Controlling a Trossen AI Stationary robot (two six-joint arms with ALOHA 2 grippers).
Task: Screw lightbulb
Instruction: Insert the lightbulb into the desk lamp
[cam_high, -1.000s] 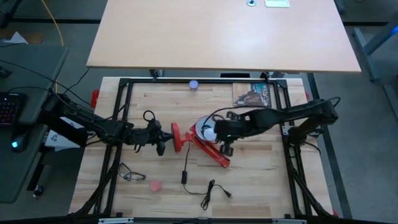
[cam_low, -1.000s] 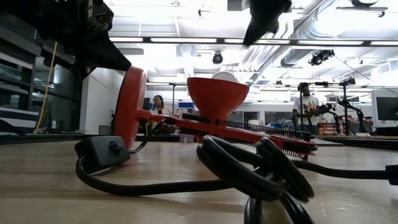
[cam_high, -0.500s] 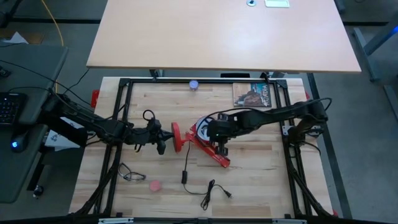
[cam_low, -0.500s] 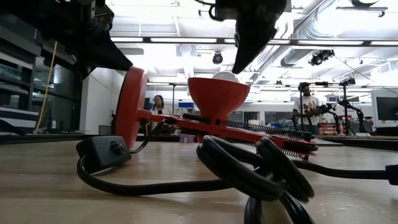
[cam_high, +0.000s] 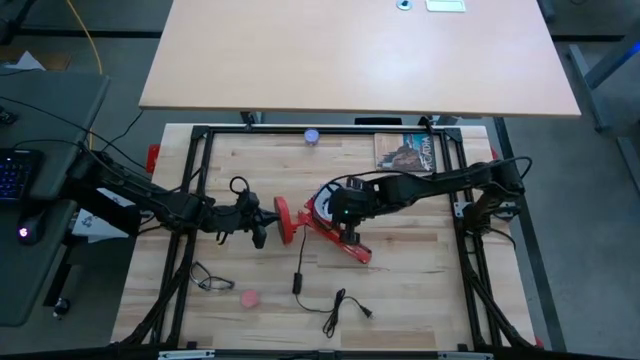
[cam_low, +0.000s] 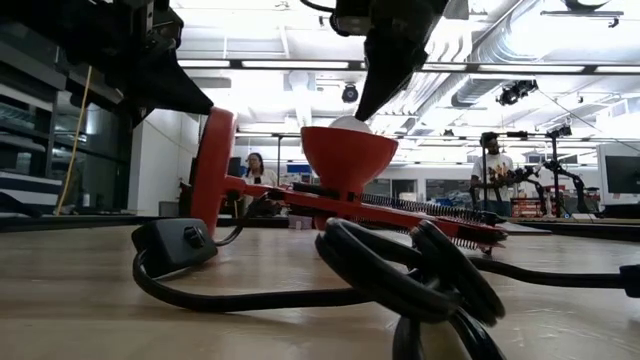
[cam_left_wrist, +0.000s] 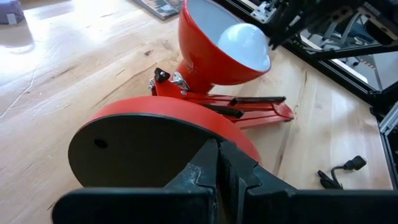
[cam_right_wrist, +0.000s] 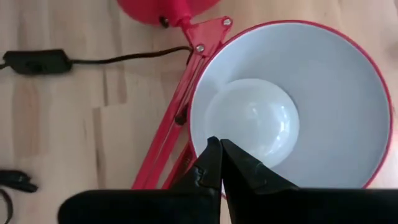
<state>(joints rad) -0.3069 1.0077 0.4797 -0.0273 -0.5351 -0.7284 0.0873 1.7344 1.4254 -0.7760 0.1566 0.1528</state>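
Lightbulb (cam_right_wrist: 252, 122): seated in the red lamp's shade (cam_right_wrist: 348, 81), near the surface's (cam_high: 420, 300) centre; looks partly screwed in.
Handling: likely light, smooth, fragile glass; take the dome's sides gently, never the hidden base.
Right gripper (cam_right_wrist: 220, 163): fingers together, empty, hovering at the shade's 6 o'clock rim.
Left gripper (cam_left_wrist: 217, 163): fingers together, empty, at the lamp base (cam_left_wrist: 155, 134), at the shade's 9 o'clock.
Obstacles: shade wall crowds the fingers; black cord (cam_high: 298, 262) at 6 o'clock.

lightbulb (cam_right_wrist: 252, 121) in lamp shade (cam_right_wrist: 348, 93)
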